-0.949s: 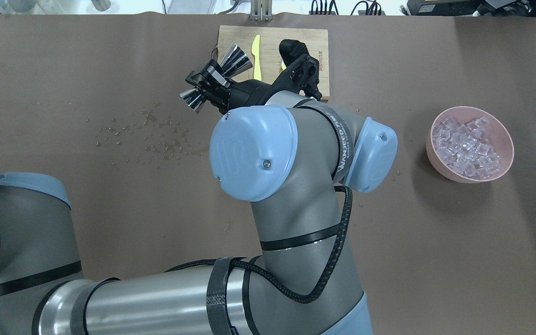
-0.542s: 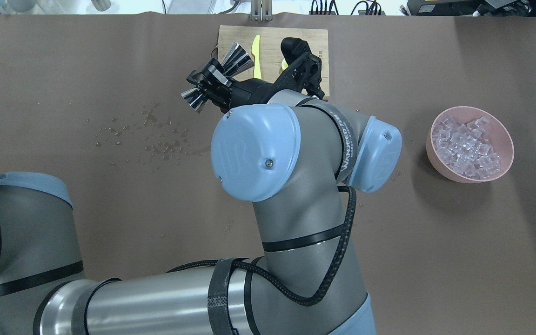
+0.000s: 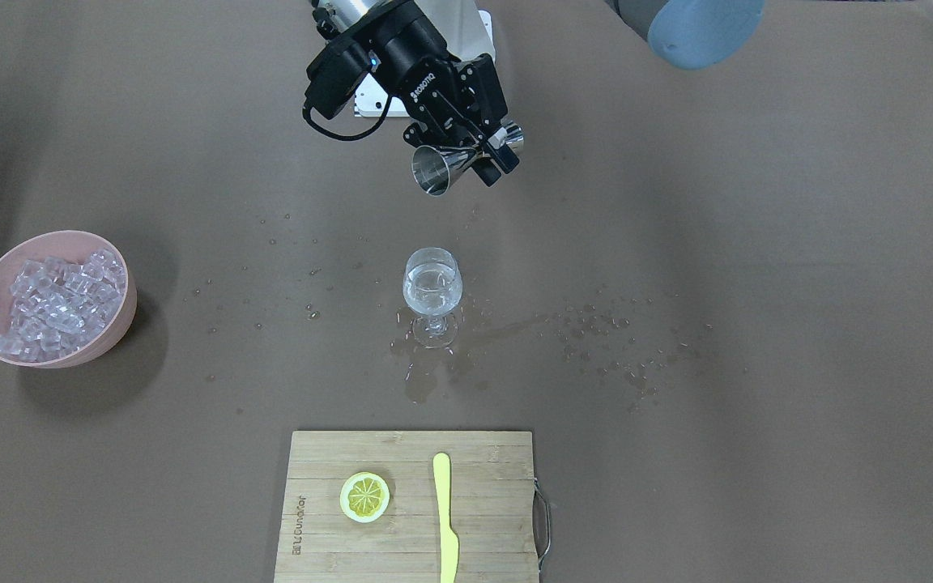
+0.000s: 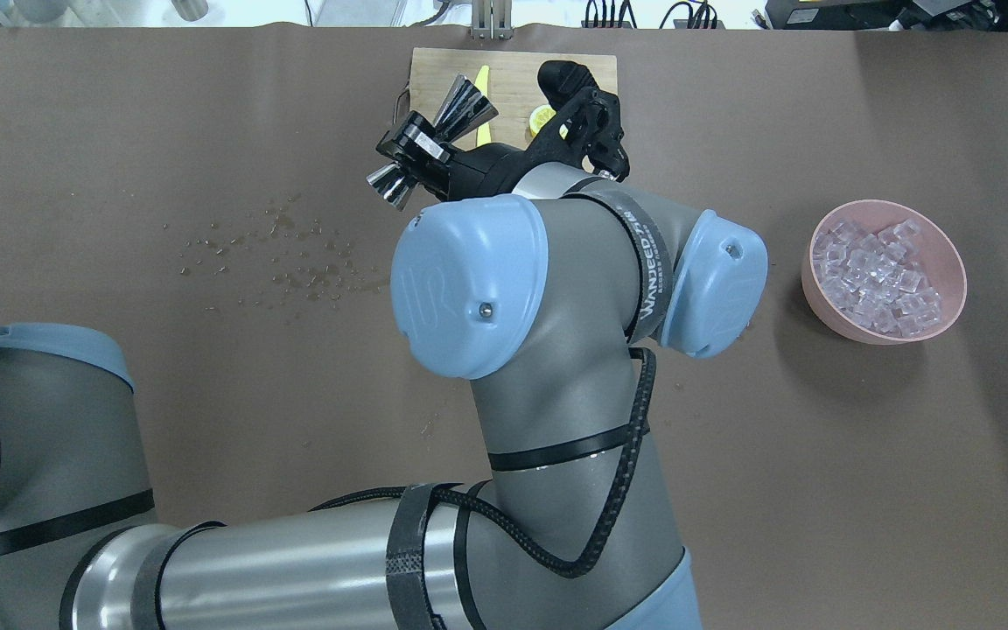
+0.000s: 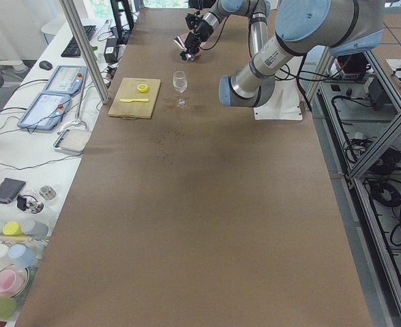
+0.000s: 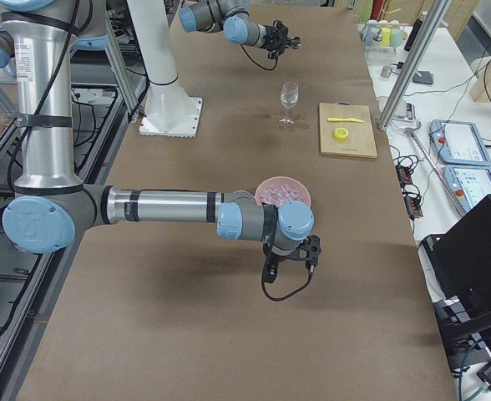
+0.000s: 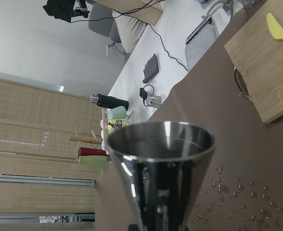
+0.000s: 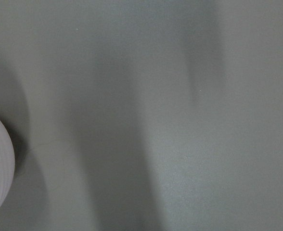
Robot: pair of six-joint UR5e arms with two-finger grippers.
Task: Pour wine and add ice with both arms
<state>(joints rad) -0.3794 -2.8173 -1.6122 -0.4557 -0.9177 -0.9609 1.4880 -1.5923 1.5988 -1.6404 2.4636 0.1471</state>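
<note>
A wine glass (image 3: 432, 291) holding clear wine stands mid-table, also seen from the left side (image 5: 180, 80); my left arm hides it in the overhead view. My left gripper (image 3: 489, 159) (image 4: 421, 156) is shut on a steel jigger (image 3: 440, 168) (image 4: 465, 107) at its waist. The jigger is tipped on its side in the air, on the robot's side of the glass, and its cup (image 7: 160, 159) fills the left wrist view. Ice (image 3: 57, 304) fills a pink bowl (image 4: 950, 249). My right gripper (image 6: 291, 261) hangs just beyond that bowl (image 6: 283, 190); it is open.
A wooden cutting board (image 3: 410, 534) with a lemon slice (image 3: 365, 495) and a yellow knife (image 3: 446, 518) lies at the operators' edge. Water drops (image 3: 612, 348) and a wet patch (image 3: 422, 380) lie around the glass. The white pedestal (image 6: 172, 109) stands behind it.
My left gripper has carried the jigger a little to the right and farther from the robot in the overhead view, and the wrist has turned slightly. The ice bowl has not moved.
</note>
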